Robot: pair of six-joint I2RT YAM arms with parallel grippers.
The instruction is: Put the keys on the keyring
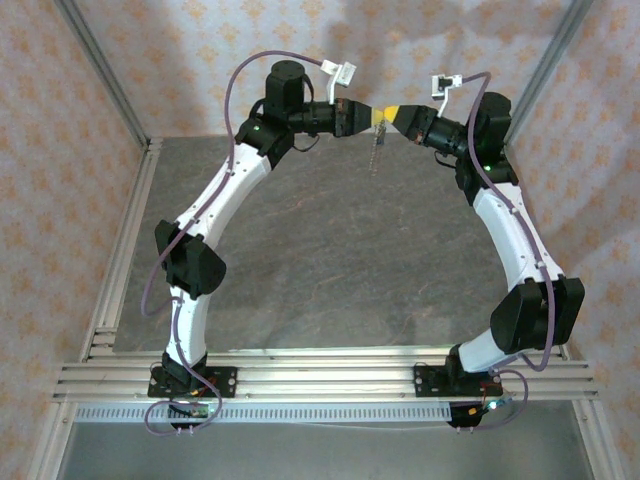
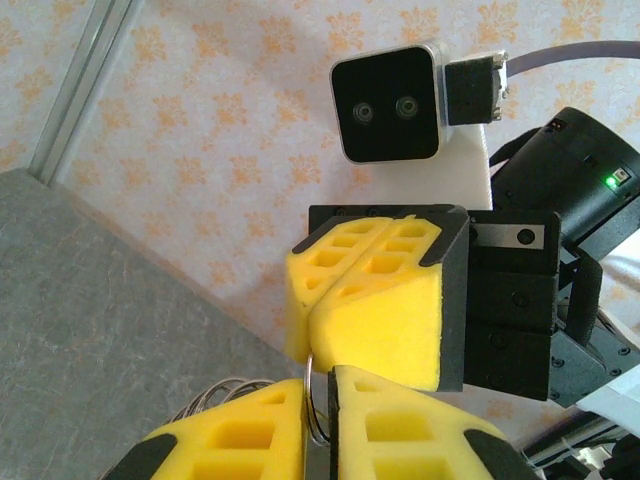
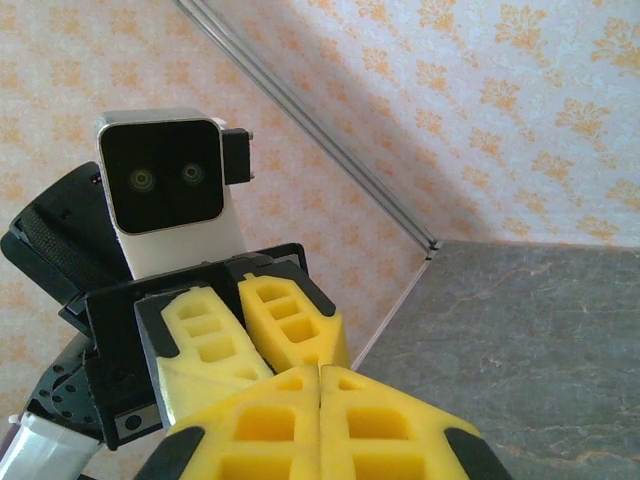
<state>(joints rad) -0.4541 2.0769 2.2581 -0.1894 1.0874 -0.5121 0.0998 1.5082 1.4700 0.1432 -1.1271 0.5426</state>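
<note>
Both arms are raised over the far end of the table, fingertips meeting. My left gripper [image 1: 375,114] [image 2: 320,405] is shut on the keyring [image 2: 313,385], a thin metal loop standing on edge between its yellow pads. The loop's top reaches the seam of my right gripper [image 2: 311,320] [image 1: 392,113], whose pads are pressed together; whether they pinch the ring I cannot tell. In the right wrist view my right gripper [image 3: 320,375] is shut with nothing showing between its pads, and my left gripper [image 3: 268,362] sits against its tips. A thin pale strand [image 1: 377,152] hangs below the meeting point. The keys show as a small silvery-grey bunch just below the fingertips.
Silvery wire coils [image 2: 215,395] show just left of my left fingers. The grey stone-patterned table [image 1: 330,260] lies below, framed by aluminium rails [image 1: 120,260] on the left and at the front, with patterned walls [image 1: 180,40] behind.
</note>
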